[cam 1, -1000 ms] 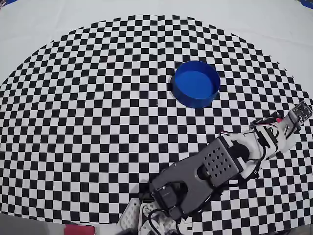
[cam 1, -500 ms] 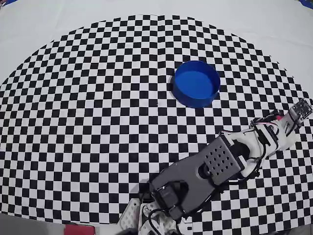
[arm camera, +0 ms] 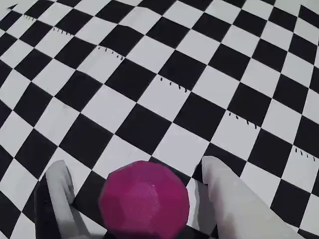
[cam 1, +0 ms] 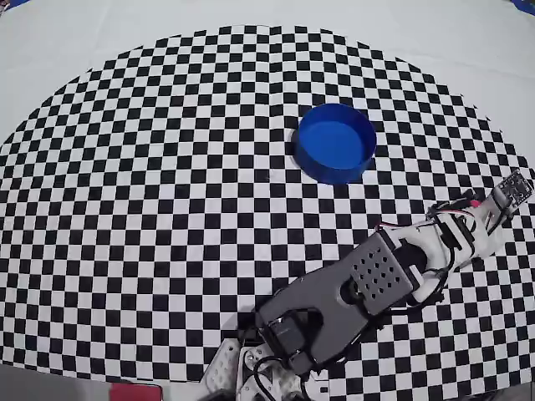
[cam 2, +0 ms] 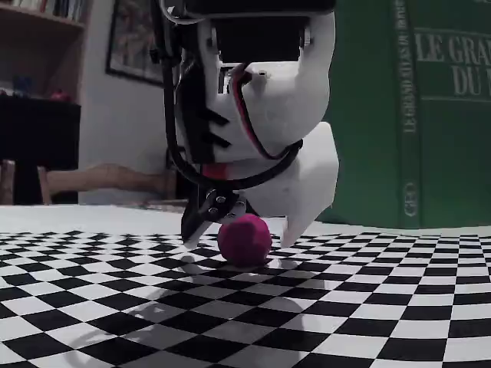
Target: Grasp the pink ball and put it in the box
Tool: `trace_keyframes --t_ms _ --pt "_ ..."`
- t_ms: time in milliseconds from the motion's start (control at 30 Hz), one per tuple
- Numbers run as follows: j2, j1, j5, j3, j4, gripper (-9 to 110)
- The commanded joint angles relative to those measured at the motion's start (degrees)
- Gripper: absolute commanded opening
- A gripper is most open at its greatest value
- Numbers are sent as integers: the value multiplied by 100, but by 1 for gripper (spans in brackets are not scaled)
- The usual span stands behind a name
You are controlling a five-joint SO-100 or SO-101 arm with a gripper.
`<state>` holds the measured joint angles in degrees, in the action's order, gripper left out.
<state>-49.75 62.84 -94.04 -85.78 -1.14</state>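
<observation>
The pink faceted ball (arm camera: 144, 200) rests on the checkered cloth between my gripper's (arm camera: 134, 165) two white fingers, with a gap on each side. The left finger (arm camera: 60, 186) and the right finger (arm camera: 227, 191) stand apart from it, so the gripper is open around the ball. In the fixed view the ball (cam 2: 244, 239) sits on the cloth under the gripper (cam 2: 240, 242), whose tips reach down on both sides. In the overhead view the gripper (cam 1: 491, 205) is at the far right and mostly hides the ball. The box is a round blue tub (cam 1: 335, 142), empty, up and to the left of the gripper.
The black-and-white checkered cloth (cam 1: 167, 184) covers the table. The arm's base (cam 1: 284, 342) stands at the bottom edge, with a red object (cam 1: 134, 391) beside it. A large green book (cam 2: 430, 115) stands behind the table in the fixed view.
</observation>
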Motion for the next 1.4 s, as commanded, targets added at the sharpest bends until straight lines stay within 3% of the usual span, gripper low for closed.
trace_keyframes --t_ms 0,1367 --pt "-53 35 26 220 -18 31" --pt "79 114 9 97 9 31"
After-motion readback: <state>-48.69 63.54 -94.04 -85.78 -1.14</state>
